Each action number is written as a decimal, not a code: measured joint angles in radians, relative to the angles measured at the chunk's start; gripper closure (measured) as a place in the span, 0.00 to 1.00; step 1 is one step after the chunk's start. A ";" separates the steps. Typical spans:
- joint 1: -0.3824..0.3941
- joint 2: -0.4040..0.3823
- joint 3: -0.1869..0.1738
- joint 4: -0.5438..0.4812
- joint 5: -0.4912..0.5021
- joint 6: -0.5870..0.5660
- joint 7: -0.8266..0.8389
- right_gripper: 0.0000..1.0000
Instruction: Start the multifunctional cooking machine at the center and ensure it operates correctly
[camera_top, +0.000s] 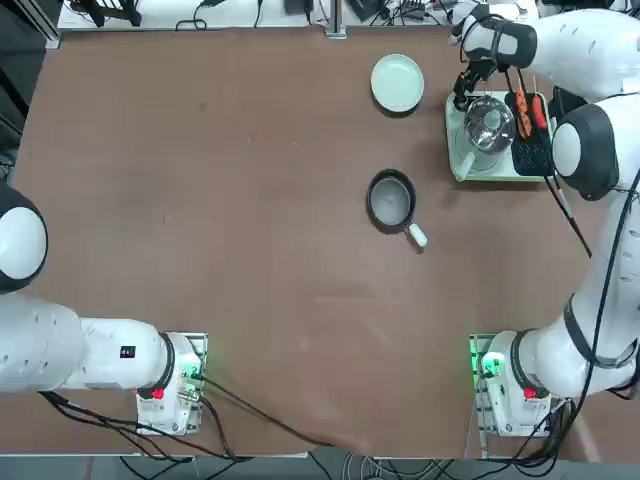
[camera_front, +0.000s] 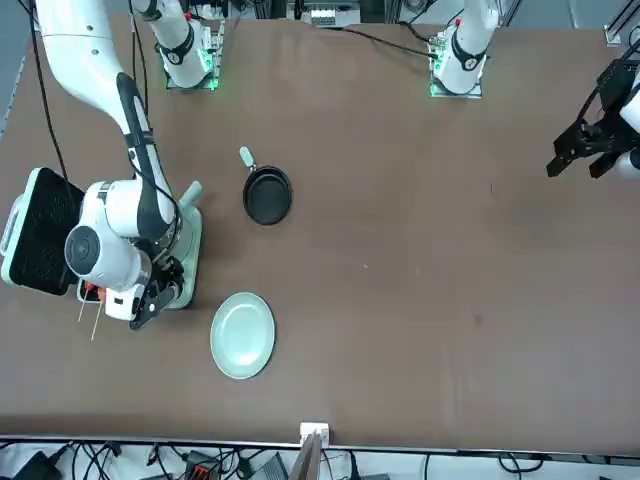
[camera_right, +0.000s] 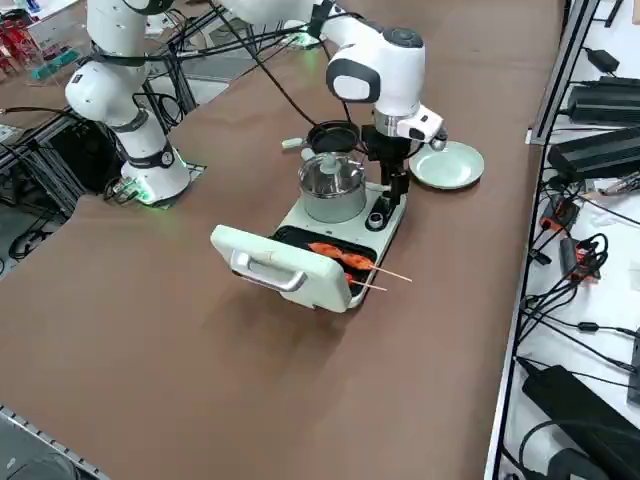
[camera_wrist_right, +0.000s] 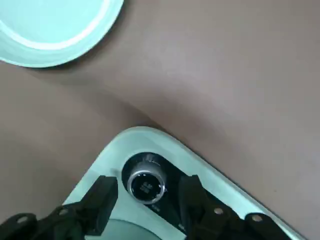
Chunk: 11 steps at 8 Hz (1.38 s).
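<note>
1. Cooking machine (camera_right: 390, 228): pale green appliance standing on the far right part of the table (camera_top: 250, 200), as seen from the robot's side, rather than at its centre.
2. Pot (camera_right: 333, 190): steel, round, with a glass lid (camera_right: 332, 170) in place; it sits on the machine's left part.
3. Grill plate (camera_right: 300, 237): black, to the right of the pot. Orange food (camera_right: 326, 250) on thin skewers (camera_right: 392, 274) lies across it, the sticks projecting over the machine's far edge.
4. Hinged lid (camera_right: 270, 272): raised and swung back to the right of the grill plate, its handle facing outward.
5. Knob (camera_wrist_right: 146, 186): round, with a metallic rim and a dark face, mounted on a black panel (camera_wrist_right: 170, 175) near the machine's rounded far-left corner.
6. Right gripper (camera_wrist_right: 149, 177): positioned at that corner, directed down towards the knob. Its fingers (camera_wrist_right: 103, 197) are spread, one on either side of the knob, with a visible gap at each side; nothing is grasped.
7. Plate (camera_top: 398, 83): round, pale green, to the left of the machine and apart from it.
8. Frying pan (camera_top: 390, 201): small and dark with a white handle, nearer the robot than the plate.
</note>
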 joint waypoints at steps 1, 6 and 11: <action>0.000 0.002 -0.003 0.000 0.000 0.000 0.000 0.24; 0.004 0.012 -0.007 0.000 -0.013 0.000 0.001 0.33; 0.009 0.015 -0.007 0.000 -0.013 0.000 0.001 0.39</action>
